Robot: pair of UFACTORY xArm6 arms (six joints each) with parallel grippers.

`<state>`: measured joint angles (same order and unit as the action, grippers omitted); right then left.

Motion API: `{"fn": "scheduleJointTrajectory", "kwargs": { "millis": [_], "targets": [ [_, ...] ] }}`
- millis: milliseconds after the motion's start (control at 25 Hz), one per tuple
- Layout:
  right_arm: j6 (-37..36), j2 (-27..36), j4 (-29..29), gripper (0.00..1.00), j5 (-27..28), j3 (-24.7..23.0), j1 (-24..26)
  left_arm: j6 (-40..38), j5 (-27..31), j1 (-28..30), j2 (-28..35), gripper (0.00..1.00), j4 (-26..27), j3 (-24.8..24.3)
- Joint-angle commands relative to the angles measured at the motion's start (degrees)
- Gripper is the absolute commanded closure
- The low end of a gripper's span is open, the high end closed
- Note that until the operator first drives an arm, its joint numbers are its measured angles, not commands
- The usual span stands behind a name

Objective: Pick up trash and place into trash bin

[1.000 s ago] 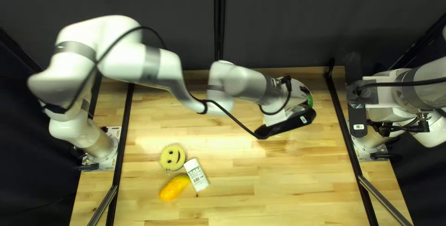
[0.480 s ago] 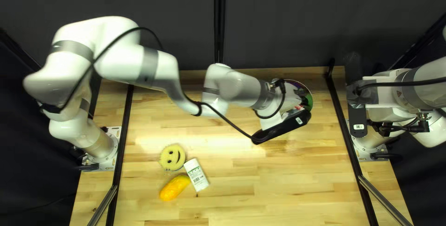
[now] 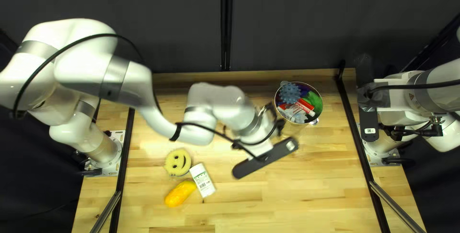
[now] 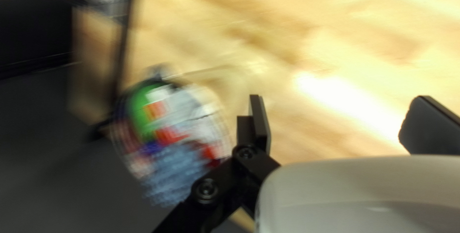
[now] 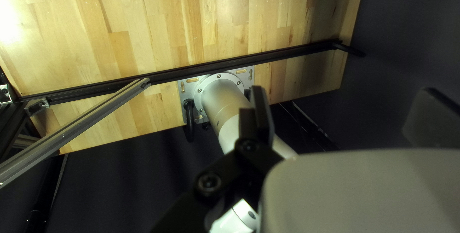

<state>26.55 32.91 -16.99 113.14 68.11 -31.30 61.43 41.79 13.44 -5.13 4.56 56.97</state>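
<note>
Working over a pale wooden table (image 3: 306, 190), seemingly between drops, with the next pickup probably coming up. Stretching the left arm (image 3: 136, 87) in from the left edge; standing the right arm (image 3: 441, 72) well apart, at the right edge. Spreading the fingers of the left tool (image 4: 335, 118), gripping nothing, going by a hard-to-read left wrist view; leaving the right tool (image 5: 340, 118) parted and empty too. Standing near the table's far edge, beyond the left tool in the top left view: the trash bin (image 3: 322, 103), already holding a blue spiky ball (image 3: 290, 93) along with red and green pieces. Lying nearer the left arm's base, waiting outside the bin: a white container (image 3: 203, 181), a yellow smiley sponge (image 3: 177, 162) just beside, and a small orange-yellow piece (image 3: 180, 193) close against the container. Calling next for bringing the left tool over this group, lining up on one piece, lowering, closing squarely, then lifting toward the bin; risking nudging a neighbour, given such tight spacing.
</note>
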Motion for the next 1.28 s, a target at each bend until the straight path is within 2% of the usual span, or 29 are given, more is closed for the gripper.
{"fn": "scheduleJointTrajectory", "kwargs": {
  "millis": [40,240,400,640,840,1080,1280],
  "targets": [
    [0.0,0.0,0.0,0.00,0.0,0.0,0.0,2.5,1.4,3.0,-4.1,0.00,7.3,-2.0],
    [0.0,0.0,0.0,0.00,0.0,0.0,0.0,1.5,0.4,6.1,-5.5,0.00,11.5,-3.8],
    [0.0,0.0,0.0,0.00,0.0,0.0,0.0,-2.1,-2.1,7.6,-5.4,0.00,12.5,-6.8],
    [0.0,0.0,0.0,0.00,0.0,0.0,0.0,-14.9,-7.0,8.1,-5.9,0.00,7.2,-10.3],
    [0.0,0.0,0.0,0.00,0.0,0.0,0.0,-24.5,-8.2,8.2,-5.6,0.00,1.8,-11.7],
    [0.0,0.0,0.0,0.00,0.0,0.0,0.0,-29.7,-8.0,9.0,-5.5,0.00,-0.4,-12.3],
    [0.0,0.0,0.0,0.00,0.0,0.0,0.0,-32.5,-6.5,10.0,-9.0,0.00,-1.8,-8.8]
  ]
}}
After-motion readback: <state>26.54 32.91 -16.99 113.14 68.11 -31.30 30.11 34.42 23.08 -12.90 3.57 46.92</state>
